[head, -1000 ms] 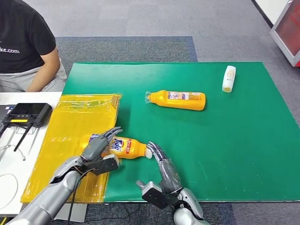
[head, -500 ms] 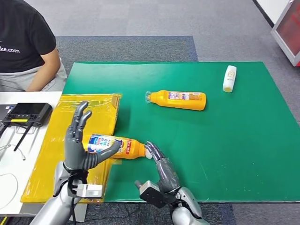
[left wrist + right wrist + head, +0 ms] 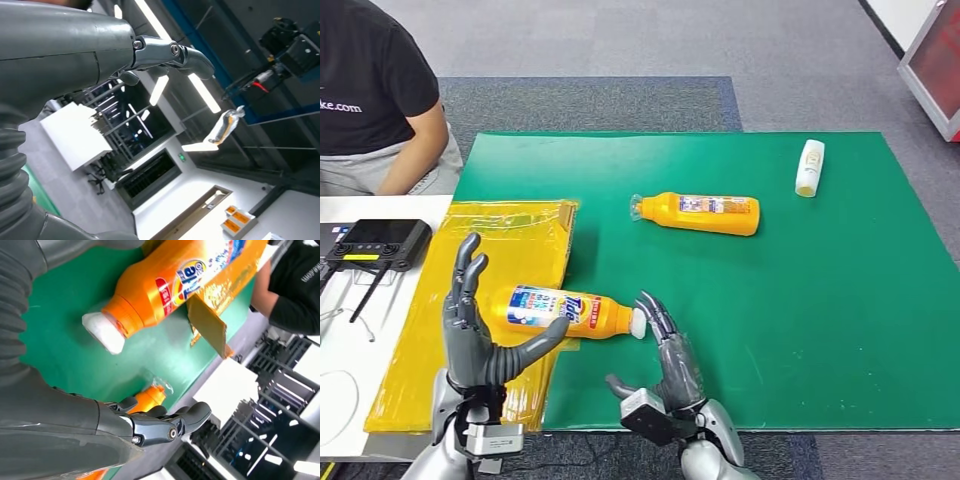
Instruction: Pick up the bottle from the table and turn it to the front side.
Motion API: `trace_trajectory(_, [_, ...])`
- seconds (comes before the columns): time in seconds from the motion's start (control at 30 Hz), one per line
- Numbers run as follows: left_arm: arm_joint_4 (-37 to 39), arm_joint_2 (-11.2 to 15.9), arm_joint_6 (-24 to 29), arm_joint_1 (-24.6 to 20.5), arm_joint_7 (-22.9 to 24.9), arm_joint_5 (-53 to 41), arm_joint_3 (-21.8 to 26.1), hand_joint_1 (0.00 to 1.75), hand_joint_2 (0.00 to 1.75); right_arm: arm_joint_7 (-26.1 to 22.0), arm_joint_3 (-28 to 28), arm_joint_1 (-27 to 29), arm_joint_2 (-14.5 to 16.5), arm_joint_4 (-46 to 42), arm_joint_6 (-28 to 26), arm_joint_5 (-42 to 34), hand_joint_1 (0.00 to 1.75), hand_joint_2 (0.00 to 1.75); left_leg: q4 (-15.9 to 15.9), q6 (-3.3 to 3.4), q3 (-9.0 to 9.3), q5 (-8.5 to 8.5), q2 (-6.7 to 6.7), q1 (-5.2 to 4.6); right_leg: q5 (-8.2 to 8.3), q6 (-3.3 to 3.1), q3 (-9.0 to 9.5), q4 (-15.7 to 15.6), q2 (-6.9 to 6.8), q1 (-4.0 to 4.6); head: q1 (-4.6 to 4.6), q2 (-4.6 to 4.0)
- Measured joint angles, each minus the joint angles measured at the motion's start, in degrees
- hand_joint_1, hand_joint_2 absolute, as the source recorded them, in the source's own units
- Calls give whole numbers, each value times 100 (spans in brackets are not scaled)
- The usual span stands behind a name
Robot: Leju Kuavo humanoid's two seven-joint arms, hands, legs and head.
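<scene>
Second orange bottle [image 3: 697, 213] lies on its side mid green mat [image 3: 810, 300], cap end toward the yellow sheet [image 3: 493, 250]. Small white bottle [image 3: 809, 167] lies near the mat's far right corner. Black device [image 3: 376, 243] sits on the white table [image 3: 343, 370] at left. Person in black shirt [image 3: 365, 80] seated at far left.

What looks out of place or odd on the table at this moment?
All three bottles lie on their sides: the near orange bottle half on the yellow sheet, the far orange bottle with a clear cap, and the white bottle. Nothing looks spilled.
</scene>
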Motion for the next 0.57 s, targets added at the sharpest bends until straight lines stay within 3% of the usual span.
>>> trace_trajectory(0.57, [-65,-49,239,503,-1,183,101,0,175,-311,-2,337,4,-516,-382,-319,0,175,0,-1,0,-2,0,0,-1,-1,-1,0,0,0,0,0])
